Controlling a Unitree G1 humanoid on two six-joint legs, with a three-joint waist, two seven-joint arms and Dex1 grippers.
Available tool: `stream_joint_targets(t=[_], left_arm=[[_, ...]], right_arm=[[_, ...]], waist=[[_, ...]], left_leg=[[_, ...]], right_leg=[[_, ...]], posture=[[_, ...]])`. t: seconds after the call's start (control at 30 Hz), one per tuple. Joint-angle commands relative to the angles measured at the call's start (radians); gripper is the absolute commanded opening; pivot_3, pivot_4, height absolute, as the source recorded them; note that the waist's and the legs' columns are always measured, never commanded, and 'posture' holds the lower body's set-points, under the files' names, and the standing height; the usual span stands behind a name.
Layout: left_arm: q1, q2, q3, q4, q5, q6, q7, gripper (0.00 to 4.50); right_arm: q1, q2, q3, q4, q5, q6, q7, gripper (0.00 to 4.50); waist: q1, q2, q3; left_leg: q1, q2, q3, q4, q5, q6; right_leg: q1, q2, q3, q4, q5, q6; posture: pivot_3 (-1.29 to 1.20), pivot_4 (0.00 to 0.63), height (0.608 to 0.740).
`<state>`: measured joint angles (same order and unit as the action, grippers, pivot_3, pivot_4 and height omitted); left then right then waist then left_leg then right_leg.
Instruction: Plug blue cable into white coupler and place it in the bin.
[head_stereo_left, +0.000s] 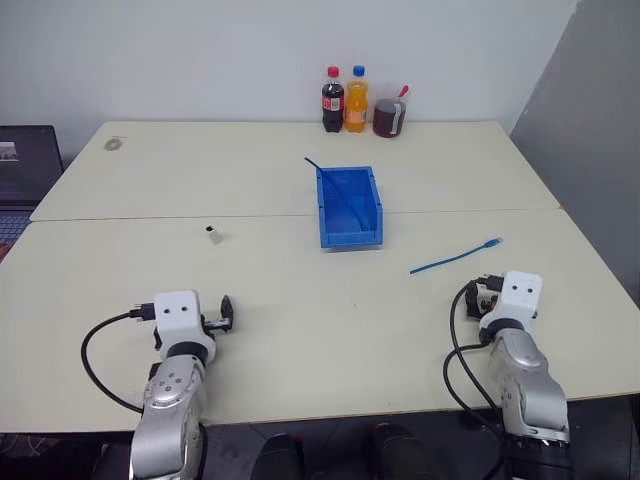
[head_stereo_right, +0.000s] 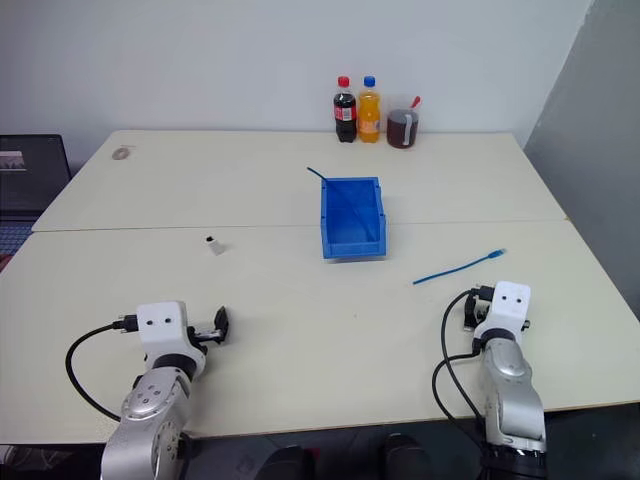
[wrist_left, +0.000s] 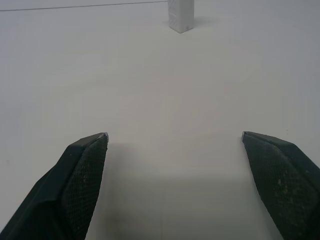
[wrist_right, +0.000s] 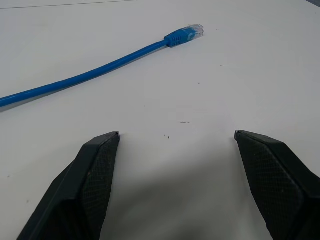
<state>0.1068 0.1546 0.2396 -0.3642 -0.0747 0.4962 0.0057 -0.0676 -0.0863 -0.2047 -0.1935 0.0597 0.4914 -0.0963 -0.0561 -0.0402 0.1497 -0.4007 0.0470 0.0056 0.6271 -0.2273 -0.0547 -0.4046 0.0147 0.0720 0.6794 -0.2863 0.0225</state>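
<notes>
Both end effectors, left (wrist_left: 175, 137) and right (wrist_right: 177, 135), are held partly open (nothing gripped) above the pale desk (head_stereo_left: 300, 330); the thin light-blue network cable (wrist_right: 90, 75) is located ahead of the right one.

The bin (head_stereo_left: 350, 207) sat near the middle of the table (head_stereo_left: 300, 330), with a thin cable (head_stereo_left: 330, 180) lying in it and sticking out over its far left corner. The white coupler (head_stereo_left: 213, 235) stood upright to the bin's left, well apart from it. The blue cable (head_stereo_left: 455, 257) lay on the table to the bin's right and nearer the robot, its plug at the right end. Two bottles (head_stereo_left: 360, 102) and a mug stood together at the table's far edge, behind the bin. The left end effector (wrist_left: 174, 137) hung low over the table before the coupler; the right end effector (wrist_right: 177, 135) hung before the blue cable.
</notes>
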Motion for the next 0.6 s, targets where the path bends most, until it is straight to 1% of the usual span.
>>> stream_joint_targets(t=[0.03, 0.1, 0.3, 0.6], left_arm=[[-0.008, 0.006, 0.024, -0.017, -0.019, -0.023, -0.011, 4.5], [-0.018, -0.001, 0.033, -0.023, -0.039, -0.021, -0.016, 4.5], [-0.015, 0.001, 0.014, -0.02, -0.012, -0.012, -0.003, 4.5], [-0.017, -0.001, 0.015, -0.016, -0.017, -0.014, 0.002, 4.5]], right_arm=[[0.019, 0.003, -0.006, -0.021, -0.007, 0.018, -0.014, 3.92], [0.025, 0.006, -0.005, -0.037, -0.006, 0.027, -0.017, 3.92], [0.028, 0.003, -0.011, -0.035, -0.004, 0.029, -0.021, 3.92], [0.02, -0.002, -0.013, -0.037, -0.006, 0.036, -0.021, 3.92]], waist=[[0.0, 0.0, 0.0], [0.001, 0.0, 0.0], [0.002, 0.0, 0.0], [0.002, 0.0, 0.0]], left_leg=[[0.0, 0.0, 0.0, 0.0, 0.0, 0.0], [0.0, 0.0, 0.0, 0.0, 0.0, 0.0], [0.0, 0.0, 0.0, 0.0, 0.0, 0.0], [0.0, 0.0, 0.0, 0.0, 0.0, 0.0]], right_leg=[[0.0, 0.0, 0.0, 0.0, 0.0, 0.0], [0.0, 0.0, -0.001, 0.0, 0.0, 0.0], [0.0, 0.0, 0.0, 0.0, 0.0, 0.0], [0.0, 0.0, 0.0, 0.0, 0.0, 0.0]], posture=[[0.0, 0.15, 0.74], [0.0, 0.15, 0.74], [0.0, 0.15, 0.74], [0.0, 0.15, 0.74]])
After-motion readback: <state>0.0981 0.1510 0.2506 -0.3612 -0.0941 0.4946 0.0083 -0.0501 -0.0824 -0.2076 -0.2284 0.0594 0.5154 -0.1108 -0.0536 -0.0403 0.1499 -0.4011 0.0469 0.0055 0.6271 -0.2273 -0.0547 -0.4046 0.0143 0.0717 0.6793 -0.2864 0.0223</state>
